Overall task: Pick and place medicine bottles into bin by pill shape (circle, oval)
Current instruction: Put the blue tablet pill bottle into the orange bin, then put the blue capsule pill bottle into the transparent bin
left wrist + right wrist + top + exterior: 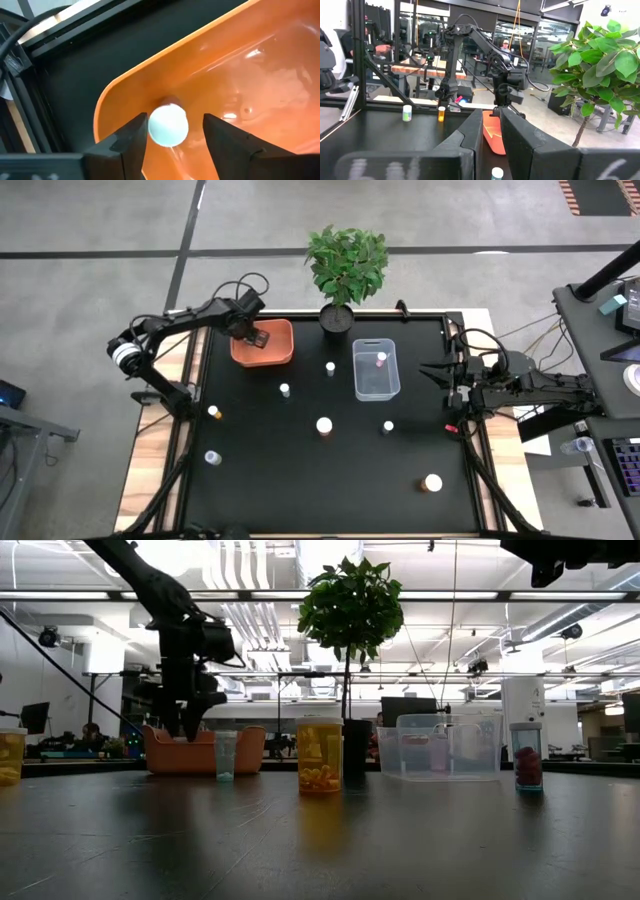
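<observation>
My left gripper (170,132) is over the orange bin (268,353), at its far-left corner. Fingers are spread, with a gap on both sides of the white-capped bottle (168,125) between them; nothing pinched. The bottle sits centred between the fingertips, cap facing my wrist, so its long axis runs roughly along my approach line. It looks to be resting in the bin's rounded corner, but I can't tell for sure whether it touches the floor or wall. My read: release is done, and the next move is a straight retreat along that axis, with no sideways drift or a finger clips the cap.

The bin is glossy moulded plastic with a smooth curved lip and soft reflections. The cap is matte white and round.

My right gripper (490,137) is parked at the right table edge, fingers apart, empty.

The left arm is nearer the loose bottles at the table's left (214,412) and centre (324,425). The clear bin (376,388) sits mid-table beside the potted plant (345,265), one bottle (381,359) inside. The tabletop (300,480) is a flat black mat.
</observation>
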Controlling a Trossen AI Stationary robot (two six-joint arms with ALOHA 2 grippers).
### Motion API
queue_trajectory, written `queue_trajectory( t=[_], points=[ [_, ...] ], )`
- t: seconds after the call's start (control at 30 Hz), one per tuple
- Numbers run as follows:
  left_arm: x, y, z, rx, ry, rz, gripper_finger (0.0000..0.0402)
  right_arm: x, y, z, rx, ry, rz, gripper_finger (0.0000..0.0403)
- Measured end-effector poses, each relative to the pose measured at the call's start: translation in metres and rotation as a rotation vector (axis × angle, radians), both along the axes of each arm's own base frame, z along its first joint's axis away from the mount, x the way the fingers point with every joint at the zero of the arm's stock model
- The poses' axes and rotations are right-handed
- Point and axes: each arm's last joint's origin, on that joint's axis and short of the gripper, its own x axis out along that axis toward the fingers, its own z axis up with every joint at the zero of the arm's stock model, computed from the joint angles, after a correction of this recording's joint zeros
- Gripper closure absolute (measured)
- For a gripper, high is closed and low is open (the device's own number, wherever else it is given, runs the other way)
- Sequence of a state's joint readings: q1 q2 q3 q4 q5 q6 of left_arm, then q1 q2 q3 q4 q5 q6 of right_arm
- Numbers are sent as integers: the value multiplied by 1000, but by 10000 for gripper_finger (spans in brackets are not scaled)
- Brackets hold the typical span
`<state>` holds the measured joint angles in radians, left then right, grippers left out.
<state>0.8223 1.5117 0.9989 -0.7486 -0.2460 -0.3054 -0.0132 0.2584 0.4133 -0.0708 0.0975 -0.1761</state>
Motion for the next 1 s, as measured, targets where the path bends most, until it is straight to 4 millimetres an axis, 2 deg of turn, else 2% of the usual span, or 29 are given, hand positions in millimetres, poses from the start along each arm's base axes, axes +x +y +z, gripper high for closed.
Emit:
queue_trajectory(
  t=[0.3, 0.43, 0.57, 0.73, 1.0],
  points=[
    [-3, -2, 28, 86, -57, 6, 223, 0, 0, 0, 0, 0, 0, 344],
    [0, -13, 44, 137, -126, -4, 223, 0, 0, 0, 0, 0, 0, 344],
    [15, -39, 62, 206, -224, -105, 223, 0, 0, 0, 0, 0, 0, 344],
    [40, -80, 77, 264, -364, -274, 223, 0, 0, 0, 0, -1, 0, 344],
    [72, -149, 77, 203, -466, -499, 224, 0, 0, 0, 0, -1, 0, 344]
  ],
)
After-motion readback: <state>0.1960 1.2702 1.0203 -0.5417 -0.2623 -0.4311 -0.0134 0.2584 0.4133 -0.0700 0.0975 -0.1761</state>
